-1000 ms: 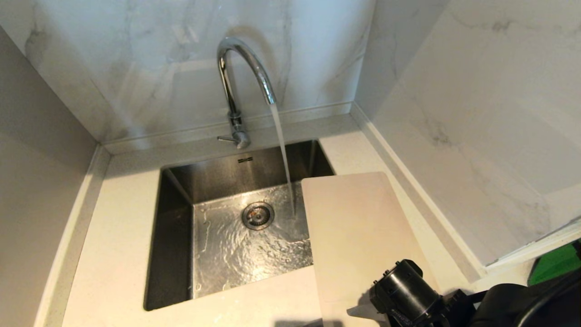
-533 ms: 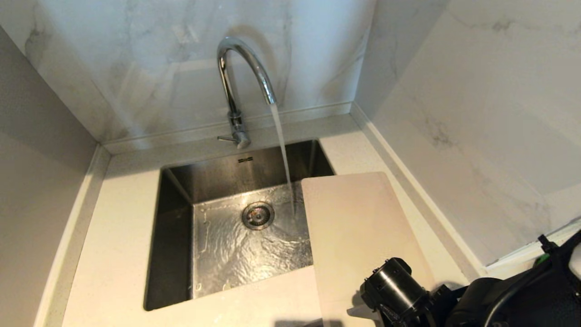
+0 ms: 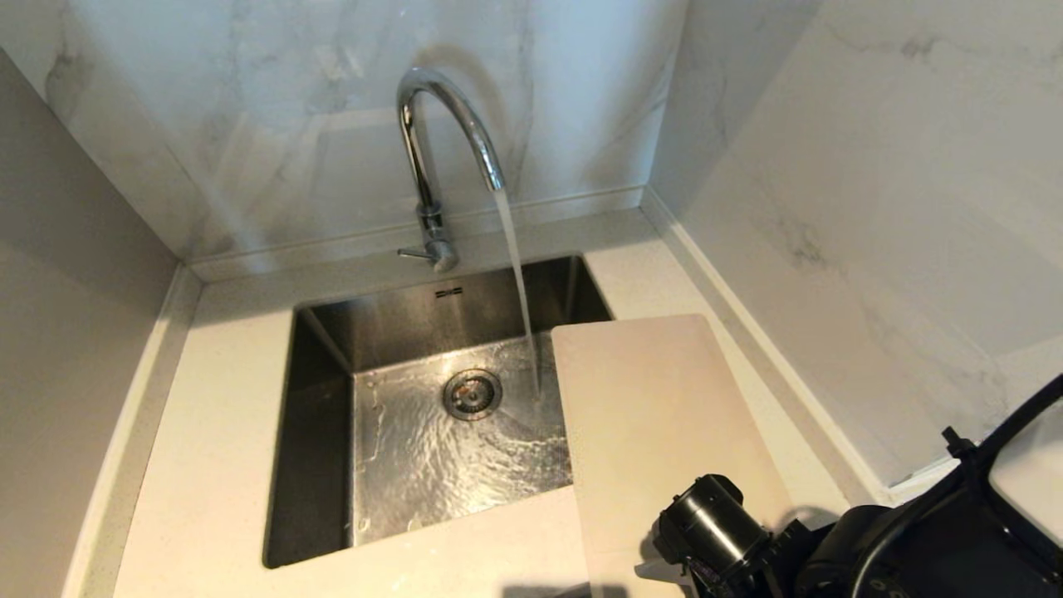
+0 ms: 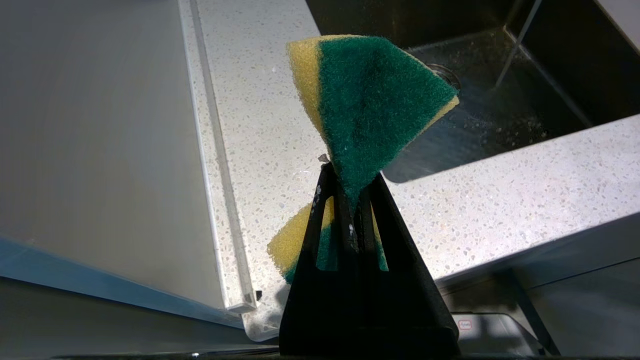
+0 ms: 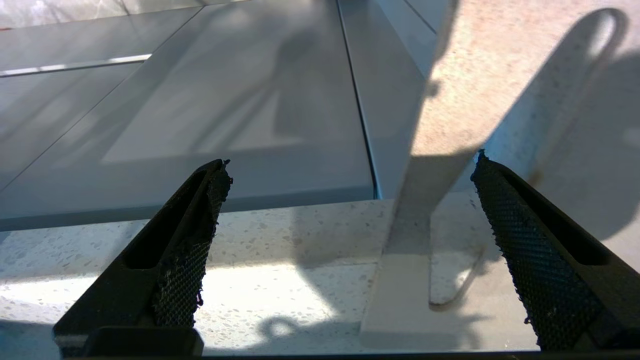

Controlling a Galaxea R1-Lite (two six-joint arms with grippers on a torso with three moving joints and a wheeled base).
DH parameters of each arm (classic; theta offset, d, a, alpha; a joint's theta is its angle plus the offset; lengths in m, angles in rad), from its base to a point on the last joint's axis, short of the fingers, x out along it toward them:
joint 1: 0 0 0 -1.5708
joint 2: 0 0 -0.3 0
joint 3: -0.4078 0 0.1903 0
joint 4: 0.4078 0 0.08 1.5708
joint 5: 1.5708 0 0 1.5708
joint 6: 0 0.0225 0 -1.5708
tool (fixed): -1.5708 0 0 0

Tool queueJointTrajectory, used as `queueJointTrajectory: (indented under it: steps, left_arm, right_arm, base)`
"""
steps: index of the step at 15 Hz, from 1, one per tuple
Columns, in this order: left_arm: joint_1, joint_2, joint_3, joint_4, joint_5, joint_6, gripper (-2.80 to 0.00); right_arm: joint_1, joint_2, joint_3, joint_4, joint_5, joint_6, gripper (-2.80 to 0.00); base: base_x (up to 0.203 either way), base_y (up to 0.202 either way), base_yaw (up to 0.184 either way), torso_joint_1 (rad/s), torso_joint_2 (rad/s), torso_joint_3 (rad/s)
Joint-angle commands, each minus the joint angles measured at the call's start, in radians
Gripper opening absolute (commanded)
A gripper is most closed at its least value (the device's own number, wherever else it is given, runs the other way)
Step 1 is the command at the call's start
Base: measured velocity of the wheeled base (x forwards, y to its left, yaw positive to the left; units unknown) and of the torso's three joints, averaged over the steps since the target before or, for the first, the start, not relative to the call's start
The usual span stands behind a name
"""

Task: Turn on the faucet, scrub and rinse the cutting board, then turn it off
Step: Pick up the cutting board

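The chrome faucet (image 3: 440, 124) stands behind the sink, and a stream of water runs from its spout into the basin. The cream cutting board (image 3: 656, 432) lies flat on the counter at the right, its left edge overhanging the sink. My right arm comes in at the lower right, over the board's near end. In the right wrist view my right gripper (image 5: 351, 161) is open, with the board's near end (image 5: 405, 310) and its handle slot (image 5: 455, 285) between the fingers, not touching. My left gripper (image 4: 345, 175) is shut on a green and yellow sponge (image 4: 370, 100), beside the sink's front left.
The steel sink (image 3: 332, 415) has a round drain (image 3: 472, 394) and rippling water on its floor. Speckled white countertop (image 3: 208, 465) surrounds it. Marble walls close in behind the faucet and along the right side (image 3: 830, 208), close to the board.
My right arm has shifted a little to the left and further into the picture, covering the green object at the right edge. The water keeps running and the board has not moved.
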Motion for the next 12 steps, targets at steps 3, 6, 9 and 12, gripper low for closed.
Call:
queueJointTrajectory:
  steps: [3,6,9,12]
  left_arm:
    - [0.0,-0.002,0.003,0.0,0.0,0.0,-2.8]
    - [0.0,-0.003,0.003,0.0,0.0,0.0,-2.8]
    - [0.0,-0.003,0.003,0.0,0.0,0.0,-2.8]
    - [0.0,-0.002,0.003,0.0,0.0,0.0,-2.8]
  right_arm:
    - [-0.01,0.036,-0.007,0.0,-0.002,-0.007,0.0]
    - [-0.016,0.058,-0.014,-0.001,-0.002,-0.007,0.0]
    - [-0.016,0.081,-0.01,-0.033,0.0,-0.007,0.0]
    - [-0.016,0.111,-0.026,-0.034,0.001,-0.009,0.0]
  base:
    - [0.0,0.0,0.0,0.0,0.0,0.0]
    - [0.0,0.0,0.0,0.0,0.0,0.0]
    - [0.0,0.0,0.0,0.0,0.0,0.0]
    - [0.0,0.0,0.0,0.0,0.0,0.0]
